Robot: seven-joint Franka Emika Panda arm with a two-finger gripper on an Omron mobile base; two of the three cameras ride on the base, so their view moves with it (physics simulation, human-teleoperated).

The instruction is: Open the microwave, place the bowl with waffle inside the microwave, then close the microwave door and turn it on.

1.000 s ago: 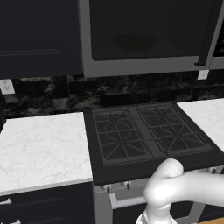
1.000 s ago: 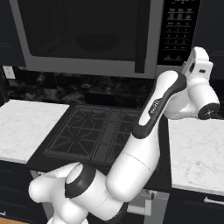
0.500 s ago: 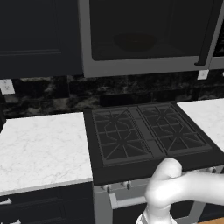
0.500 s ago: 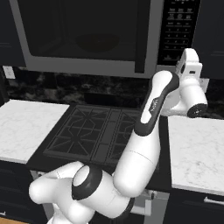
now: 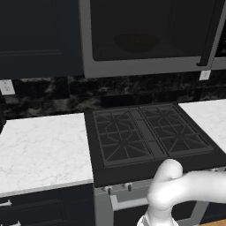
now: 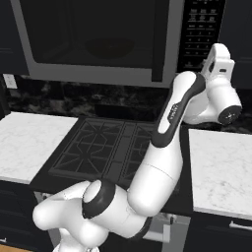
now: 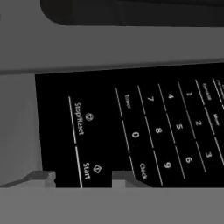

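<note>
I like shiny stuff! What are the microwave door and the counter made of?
The microwave door looks like dark, see-through glass: the bowl shows behind it, and its border looks like matte grey metal. The counter looks like polished white marble, going by its grey veins.

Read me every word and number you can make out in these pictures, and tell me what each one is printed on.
All on the microwave's control panel, hand view, text rolled sideways:
"Stop/Reset"
"Start"
"Timer"
"Clock"
"0" to "9", keypad digits
Labels at that view's right edge: cut off and blurred, unreadable.
Panel print in the right base view: too small to read.
</note>
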